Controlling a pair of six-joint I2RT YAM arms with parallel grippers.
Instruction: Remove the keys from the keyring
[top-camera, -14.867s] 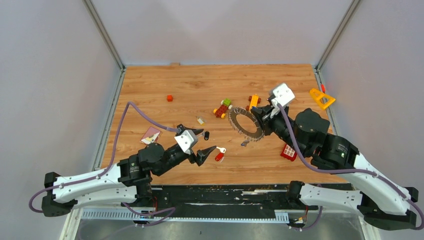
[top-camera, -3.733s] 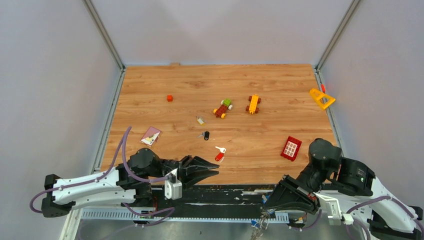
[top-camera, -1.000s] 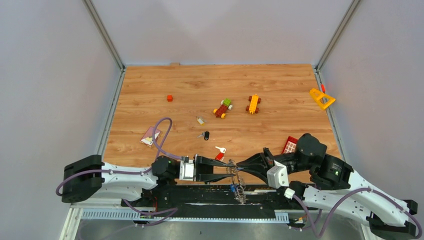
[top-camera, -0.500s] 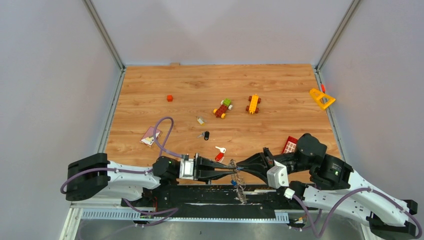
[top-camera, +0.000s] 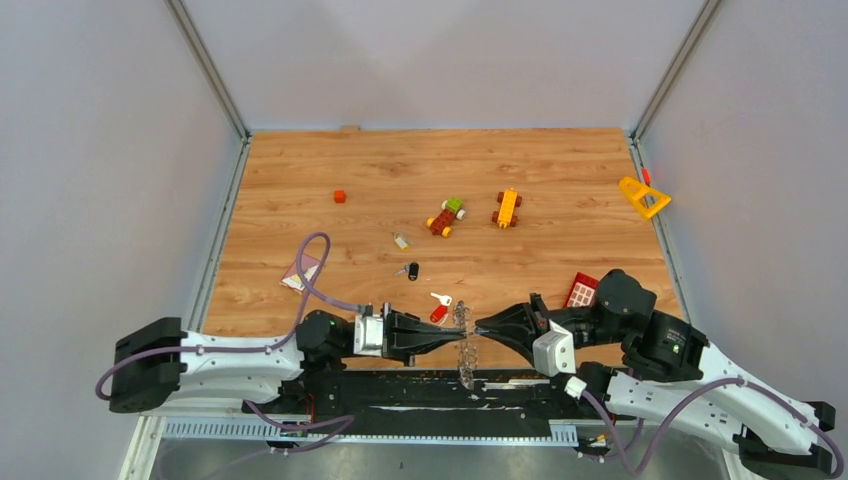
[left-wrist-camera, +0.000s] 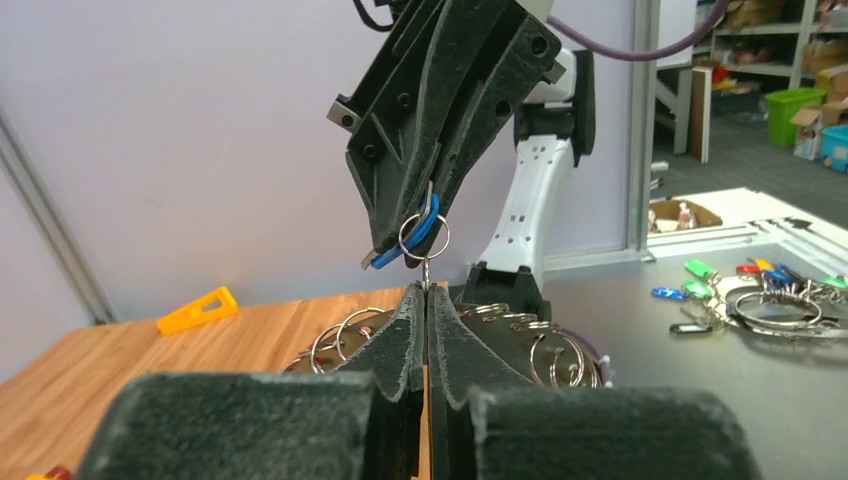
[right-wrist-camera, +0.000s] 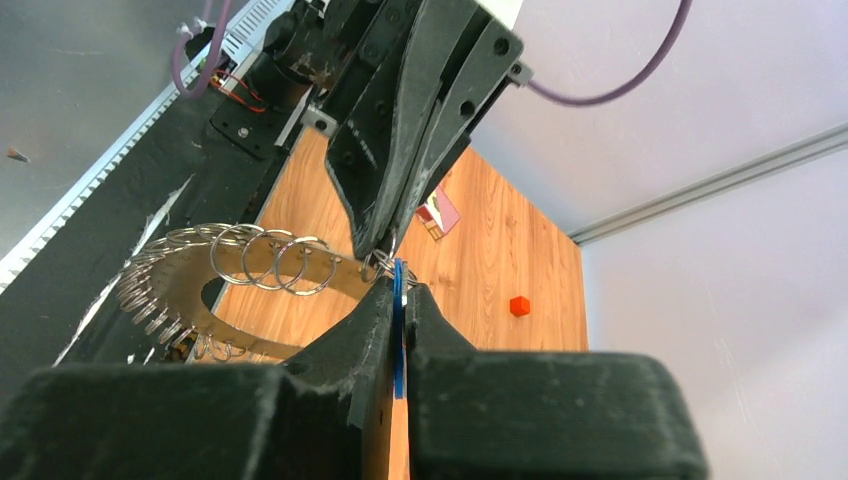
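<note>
**Step in hand: freeing one key.** The left tool (left-wrist-camera: 427, 294) is pinched shut on a small loop (left-wrist-camera: 403, 238), and the right tool (right-wrist-camera: 398, 296) clamps the blue key (left-wrist-camera: 417, 233). The keyring (right-wrist-camera: 180, 285) hangs between them over the tabletop's (top-camera: 400, 170) near edge. The next move probably calls for working the key off the loop.

A robotics lab test cell. A wood-grain tabletop (top-camera: 500, 160) is boxed in by plain pale lilac-grey wall panels (top-camera: 440, 60) set in bare aluminium frame posts (top-camera: 208, 70). Two white-and-black robot arms, left (top-camera: 220, 355) and right (top-camera: 700, 385), are mounted on a black base rail (top-camera: 400, 388) at the near edge, with a loose purple cable (top-camera: 312, 262) trailing from the left one. Beyond the cell, the left wrist view shows storage shelving (left-wrist-camera: 770, 40), a green plastic bin (left-wrist-camera: 790, 103), an open cardboard box (left-wrist-camera: 680, 214), and a grey workbench (left-wrist-camera: 700, 400) holding spare metal rings with coloured key tags (left-wrist-camera: 770, 305).
</note>
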